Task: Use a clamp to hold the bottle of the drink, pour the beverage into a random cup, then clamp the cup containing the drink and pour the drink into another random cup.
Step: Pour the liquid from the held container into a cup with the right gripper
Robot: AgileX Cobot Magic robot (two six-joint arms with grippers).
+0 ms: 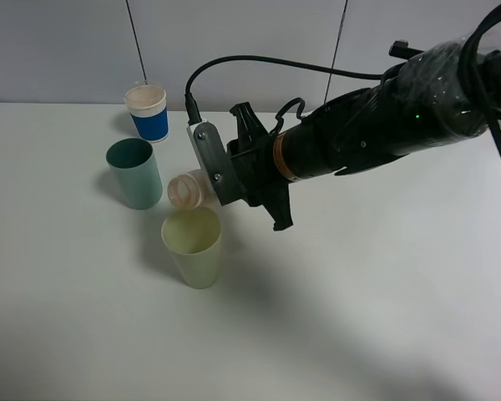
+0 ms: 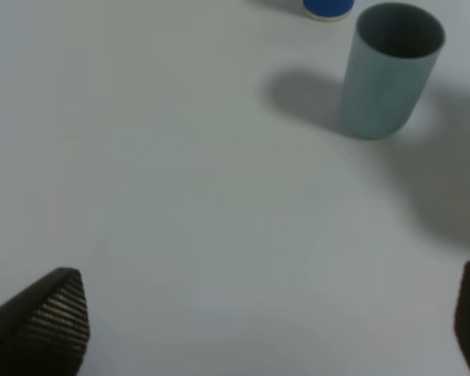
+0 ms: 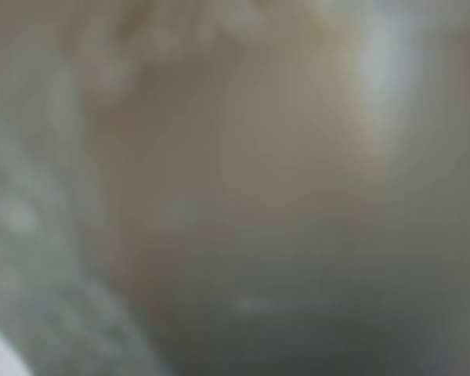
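Note:
My right gripper [image 1: 209,182], the clamp, is shut on the bottle of the drink [image 1: 186,189]. It holds the bottle tipped on its side, the wide neck pointing left just above the rim of the pale yellow-green cup [image 1: 192,246]. The right wrist view is filled by a blurred peach-tan surface, the bottle [image 3: 235,172] seen very close. The teal cup [image 1: 134,172] [image 2: 392,70] stands upright just left of the bottle. My left gripper [image 2: 258,329] is open over bare table, with both fingertips [image 2: 47,321] at the frame's edges; it is outside the exterior high view.
A blue cup with a white rim [image 1: 147,112] [image 2: 327,8] stands behind the teal cup. The white table [image 1: 359,317] stretches to the front and right. A black cable [image 1: 234,63] loops above the right wrist.

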